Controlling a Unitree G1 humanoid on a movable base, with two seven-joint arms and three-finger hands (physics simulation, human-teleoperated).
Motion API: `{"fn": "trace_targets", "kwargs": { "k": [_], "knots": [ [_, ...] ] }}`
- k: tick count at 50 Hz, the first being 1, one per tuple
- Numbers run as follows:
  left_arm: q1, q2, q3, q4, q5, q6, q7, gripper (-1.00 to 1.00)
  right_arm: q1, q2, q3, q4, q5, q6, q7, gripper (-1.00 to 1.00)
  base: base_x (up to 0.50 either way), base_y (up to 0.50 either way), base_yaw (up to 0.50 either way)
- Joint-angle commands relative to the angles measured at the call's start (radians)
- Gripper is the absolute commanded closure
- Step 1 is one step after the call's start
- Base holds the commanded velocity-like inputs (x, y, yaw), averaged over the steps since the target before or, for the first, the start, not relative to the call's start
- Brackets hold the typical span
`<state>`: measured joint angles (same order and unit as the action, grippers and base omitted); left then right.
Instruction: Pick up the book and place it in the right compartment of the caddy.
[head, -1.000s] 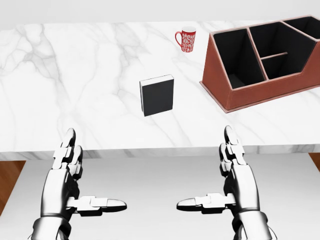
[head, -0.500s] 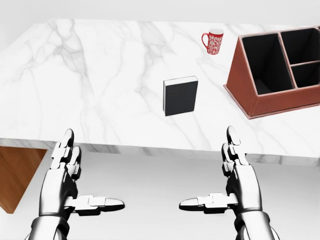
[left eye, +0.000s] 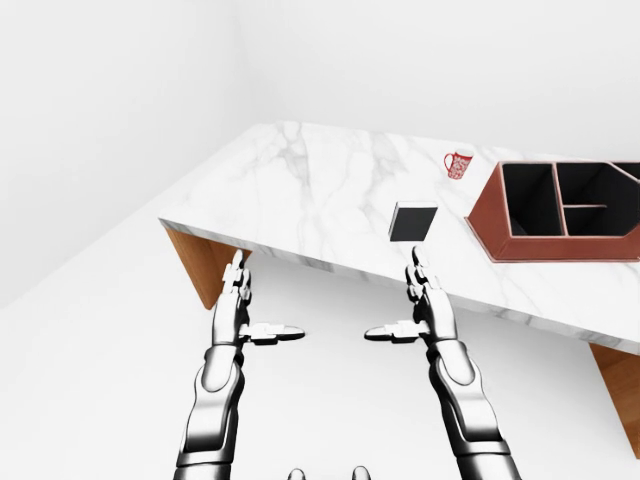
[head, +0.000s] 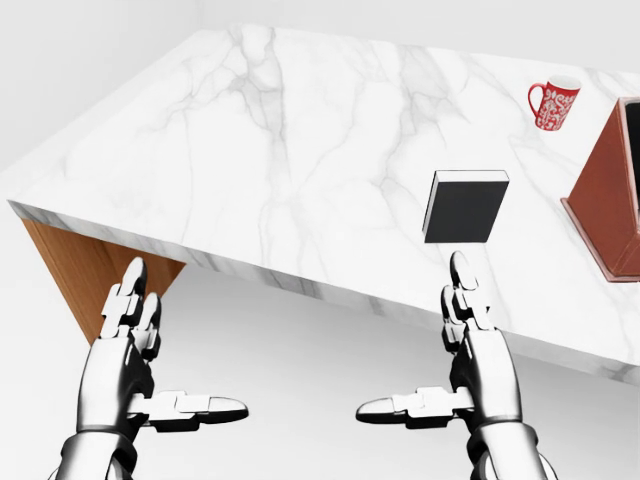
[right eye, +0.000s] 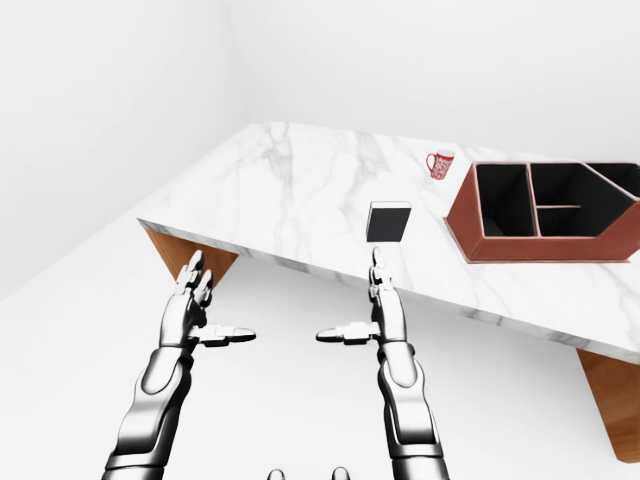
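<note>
A black book (head: 465, 207) with a white page edge stands upright on the white marble counter (head: 280, 140), right of centre in the head view. The reddish-brown caddy (right eye: 540, 210) with black compartments sits at the counter's right; in the head view only its left wall (head: 608, 210) shows. My left hand (head: 150, 375) and right hand (head: 450, 375) hover open below the counter's near edge, fingers up and thumbs turned inward. Neither touches anything. The right hand's fingertips (head: 460, 268) stand just under the book in the picture.
A red patterned mug (head: 553, 103) stands on the counter above and right of the book, left of the caddy. The counter's wooden base (head: 90, 272) shows under its left corner. White floor and walls surround it.
The whole picture has shifted: the camera turned left, so book, mug and caddy slid right and the counter's left corner came into view. Both hands keep their open pose.
</note>
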<state>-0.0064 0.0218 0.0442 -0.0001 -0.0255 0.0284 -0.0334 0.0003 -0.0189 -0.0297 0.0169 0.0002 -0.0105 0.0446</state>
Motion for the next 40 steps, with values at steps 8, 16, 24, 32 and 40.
{"fn": "trace_targets", "kwargs": {
  "k": [8, 16, 24, 32, 40],
  "knots": [
    [0.001, -0.002, -0.002, 0.002, 0.002, -0.003, -0.001, -1.00, 0.001, -0.002, 0.002, 0.014, -0.010, 0.001, 0.014, -1.00, 0.06, -0.16, 0.00],
    [0.002, -0.002, -0.003, 0.000, 0.002, -0.001, 0.000, -1.00, 0.002, -0.001, 0.001, 0.013, -0.011, 0.002, 0.015, -1.00, 0.18, -0.47, 0.00],
    [0.000, -0.002, -0.002, -0.002, 0.002, 0.004, 0.000, -1.00, 0.001, -0.001, 0.002, 0.009, -0.012, 0.007, 0.015, -1.00, 0.18, -0.47, 0.00],
    [0.000, -0.002, -0.002, -0.003, 0.002, 0.004, 0.000, -1.00, 0.000, 0.000, 0.002, 0.013, -0.012, 0.005, 0.013, -1.00, 0.18, -0.47, 0.00],
    [-0.005, -0.002, 0.000, 0.011, 0.000, 0.002, 0.003, -1.00, -0.006, -0.001, 0.001, 0.027, -0.012, -0.003, 0.011, -1.00, 0.18, -0.47, 0.00]
  ]
}}
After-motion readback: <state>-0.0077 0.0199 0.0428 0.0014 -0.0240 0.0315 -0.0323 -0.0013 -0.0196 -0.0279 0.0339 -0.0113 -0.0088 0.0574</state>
